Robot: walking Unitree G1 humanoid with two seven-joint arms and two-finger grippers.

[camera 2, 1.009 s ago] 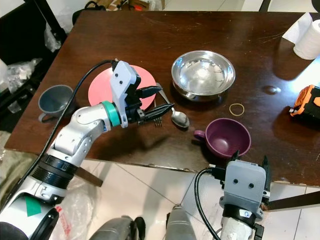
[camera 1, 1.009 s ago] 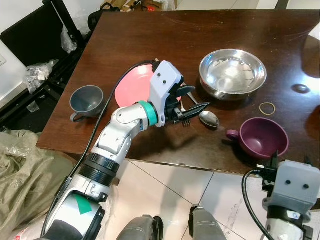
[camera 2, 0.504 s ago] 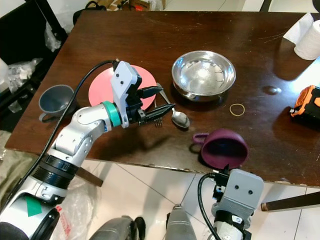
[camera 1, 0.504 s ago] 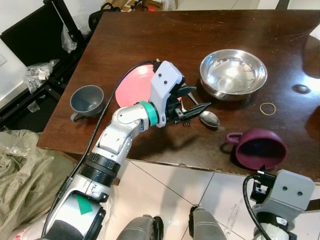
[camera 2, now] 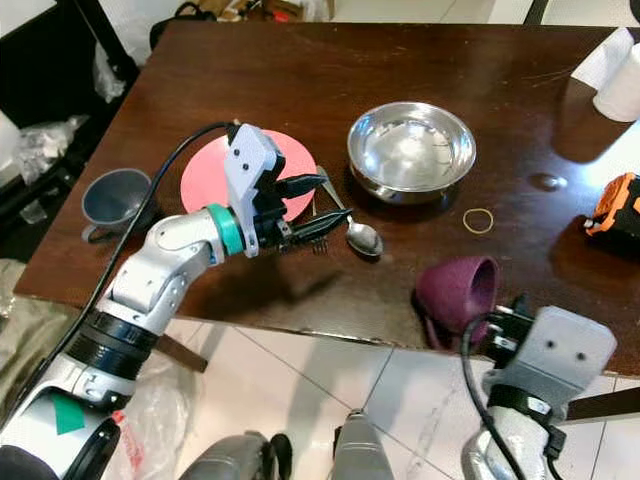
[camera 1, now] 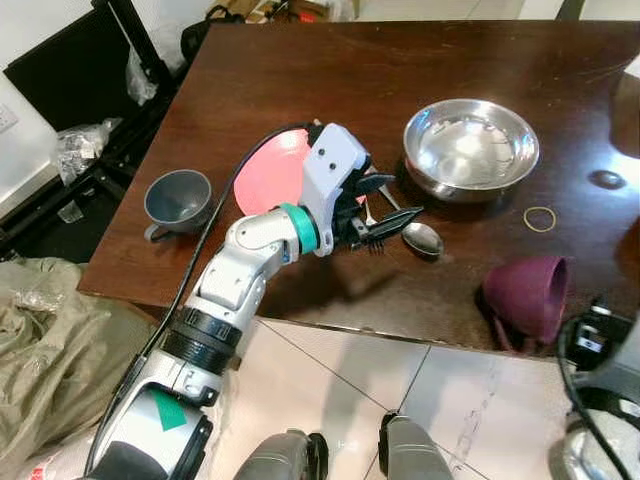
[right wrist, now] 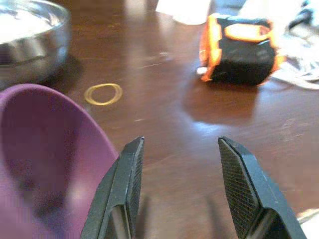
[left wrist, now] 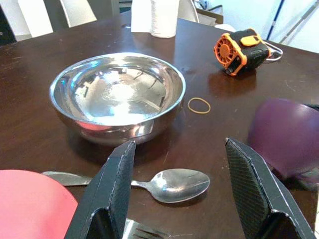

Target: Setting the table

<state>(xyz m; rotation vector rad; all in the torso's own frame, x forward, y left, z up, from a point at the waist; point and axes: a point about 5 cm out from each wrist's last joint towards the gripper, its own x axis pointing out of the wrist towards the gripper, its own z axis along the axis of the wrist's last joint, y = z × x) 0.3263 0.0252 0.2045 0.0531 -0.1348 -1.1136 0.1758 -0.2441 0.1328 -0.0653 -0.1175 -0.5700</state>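
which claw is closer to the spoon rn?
Left. The left claw hangs open just beside the spoon, by the pink plate. The right claw is off at the table's near edge, beside the tipped purple cup.

On my dark wooden worktop (camera 1: 300, 70) the purple cup (camera 2: 455, 290) lies tipped on its side at the near edge, the steel bowl (camera 1: 470, 148) stands upright behind the spoon (camera 1: 415, 234) and fork (camera 1: 374, 240), beside the pink plate (camera 1: 270, 172) and upright grey cup (camera 1: 178, 200).
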